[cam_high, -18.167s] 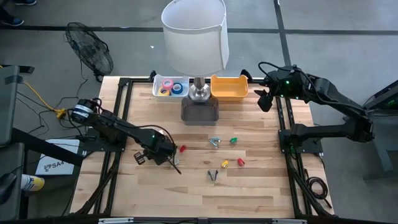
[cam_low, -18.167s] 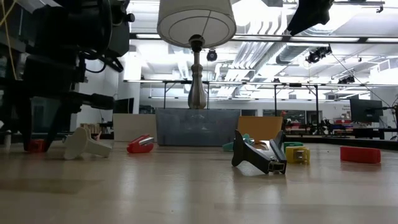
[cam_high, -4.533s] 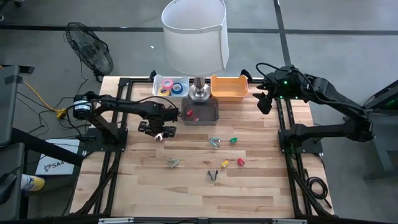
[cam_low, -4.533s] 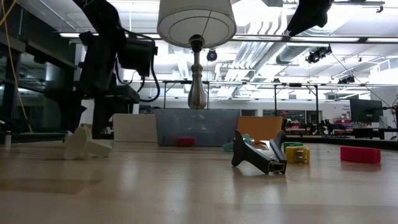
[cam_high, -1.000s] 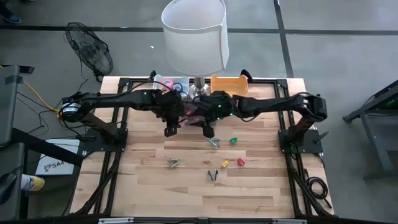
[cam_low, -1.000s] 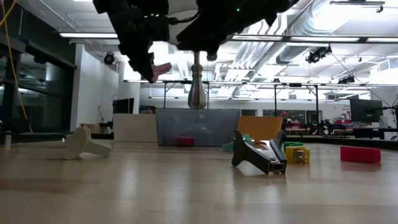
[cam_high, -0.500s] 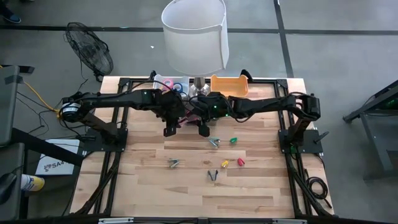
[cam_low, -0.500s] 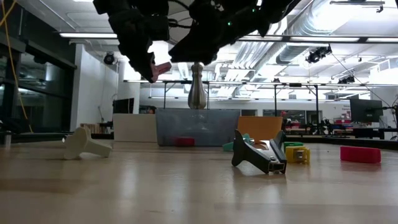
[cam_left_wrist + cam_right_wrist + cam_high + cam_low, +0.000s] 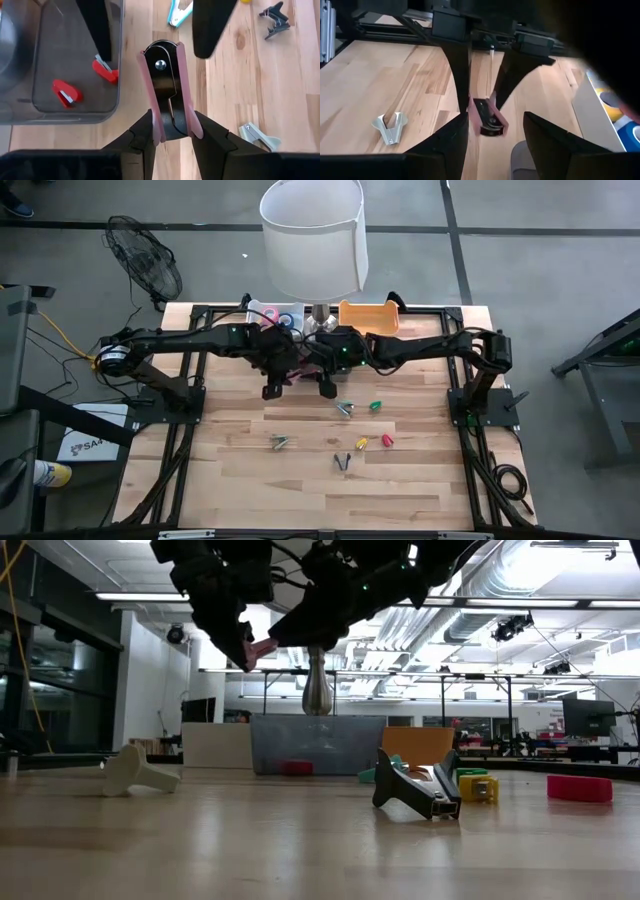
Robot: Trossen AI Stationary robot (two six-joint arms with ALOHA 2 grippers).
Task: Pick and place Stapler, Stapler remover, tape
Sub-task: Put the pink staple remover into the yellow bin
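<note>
My left gripper (image 9: 172, 120) is shut on a pink-and-black stapler remover (image 9: 165, 85), held high over the wood just in front of the grey bin (image 9: 322, 362). My right gripper (image 9: 492, 131) stands open facing it, one finger (image 9: 209, 25) on either side of the remover's riveted far end, apart from it. Two red staplers (image 9: 66, 93) lie in the grey bin. Tape rolls (image 9: 283, 320) sit in the white tray at the back, partly hidden by the left arm. My left gripper pinches the remover's two pink sides (image 9: 156, 125) between its two fingers, at the end away from the rivet. The fingers slant down from the table's left and lie along the remover. It is lifted clear, its riveted end (image 9: 262, 646) sticking out toward my right gripper.
On the wood lie a pale remover (image 9: 280, 443), a teal one (image 9: 345, 409) and a black one (image 9: 343, 462), plus green (image 9: 376, 406), yellow (image 9: 362, 443) and red (image 9: 386, 440) blocks. A lamp (image 9: 312, 240) and an orange bin (image 9: 368, 320) stand at the back.
My right gripper has moved toward the table's left and slightly down, closing in on the remover's free end, its fingers still apart. My left gripper keeps the remover in place.
</note>
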